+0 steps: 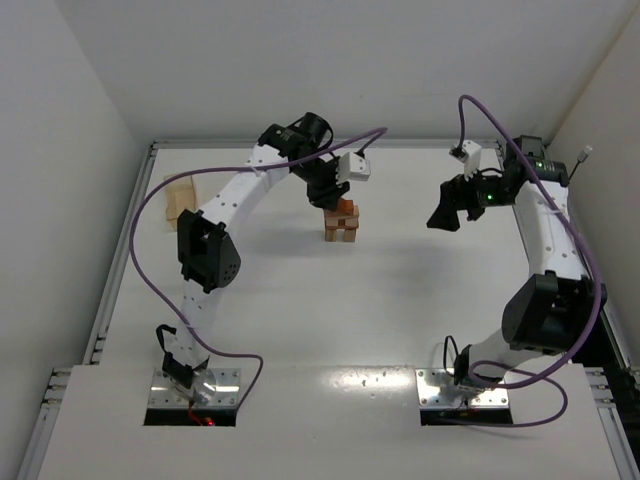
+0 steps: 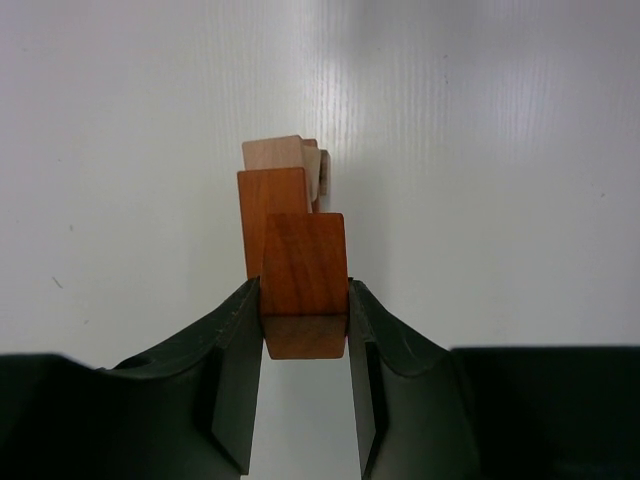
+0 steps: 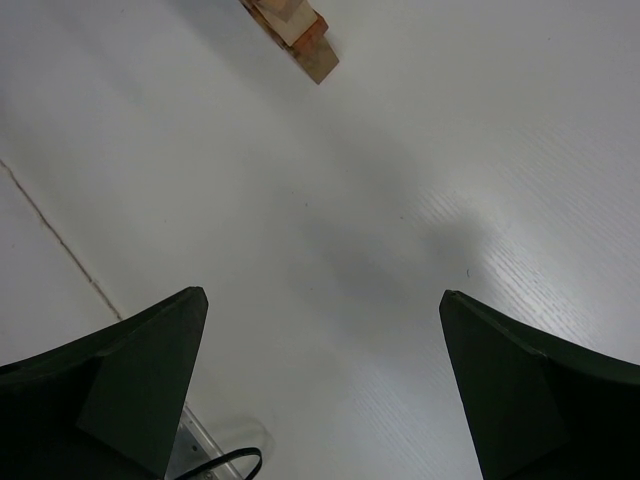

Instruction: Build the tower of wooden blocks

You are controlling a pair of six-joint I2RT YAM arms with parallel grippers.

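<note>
- Tower stands on the surface, near its middle and toward the far side. It is a narrow stack of pale and reddish-brown pieces.
- Left end effector sits right over the top of the stack, clenched on a reddish-brown block. The wrist view shows both fingers pressed against the block's sides, with the rest of the stack directly below.
- The step in hand looks like placing this block on top. I cannot tell whether it already rests on the stack.
- The next move probably calls for seating the block square, then easing the grip off and lifting straight up so the narrow stack is not nudged.
- Right end effector hangs released with jaws wide, well apart to the tower's right, holding nothing.
</note>
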